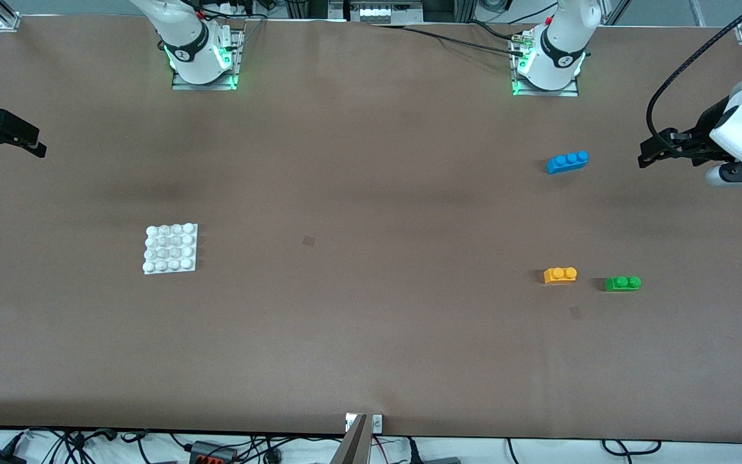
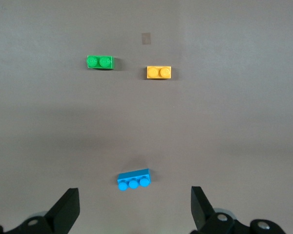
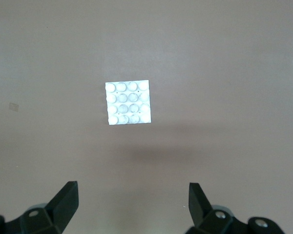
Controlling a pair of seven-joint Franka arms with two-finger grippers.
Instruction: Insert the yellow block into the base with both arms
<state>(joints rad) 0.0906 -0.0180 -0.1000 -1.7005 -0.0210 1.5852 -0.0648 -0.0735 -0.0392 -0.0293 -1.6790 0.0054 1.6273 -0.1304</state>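
Yellow block (image 1: 560, 275) lies untouched; left gripper (image 1: 646, 154) and right gripper (image 1: 35, 143) hover wide open.

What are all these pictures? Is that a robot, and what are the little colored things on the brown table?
Yes, two robot arms stand at a brown table. The big picture looks down from a high camera facing them. The other two come from cameras on each arm's wrist, so you see the black tips of its pincer.

The left pincer hangs open over the table's edge at its own end. Near it lie three toy bricks: a blue brick, a yellow block and a green brick beside it.

The right pincer hangs open at the table's edge at its own end. Toward its end lies a white base covered with studs.

Nothing is held.
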